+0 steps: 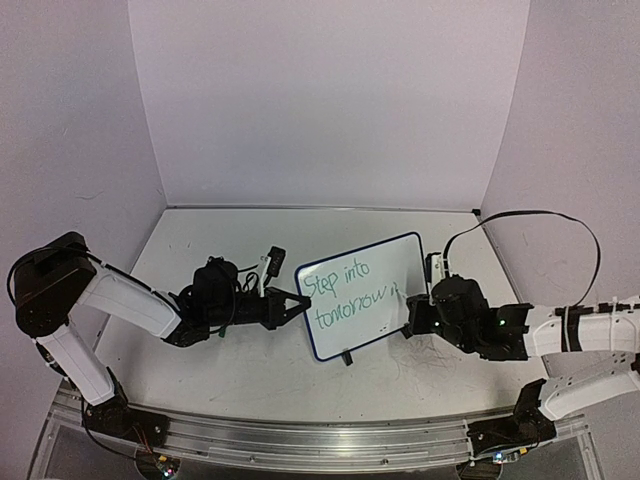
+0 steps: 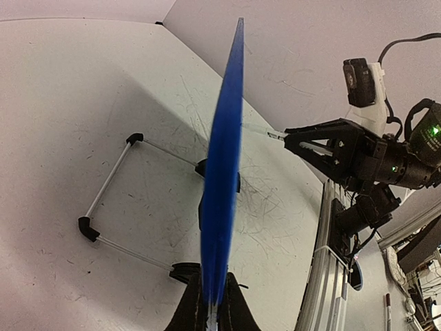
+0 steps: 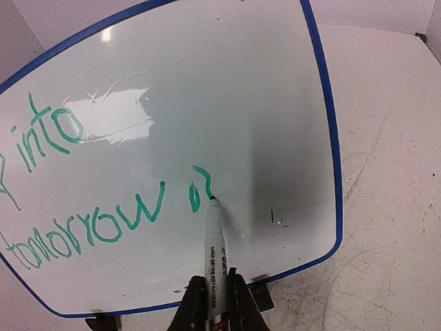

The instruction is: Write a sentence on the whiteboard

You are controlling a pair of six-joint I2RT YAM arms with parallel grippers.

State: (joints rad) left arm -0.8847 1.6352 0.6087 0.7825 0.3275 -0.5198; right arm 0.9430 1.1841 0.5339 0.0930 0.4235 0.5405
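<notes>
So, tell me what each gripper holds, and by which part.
Left gripper clamps the whiteboard by its side rim. Right gripper holds a marker by the rear of its barrel.

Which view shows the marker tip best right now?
Right wrist: the marker tip shows close, touching the whiteboard at the sentence end, held by the right gripper. Top external shows it tiny; left wrist shows it side-on, meeting the edge-on board.
</notes>
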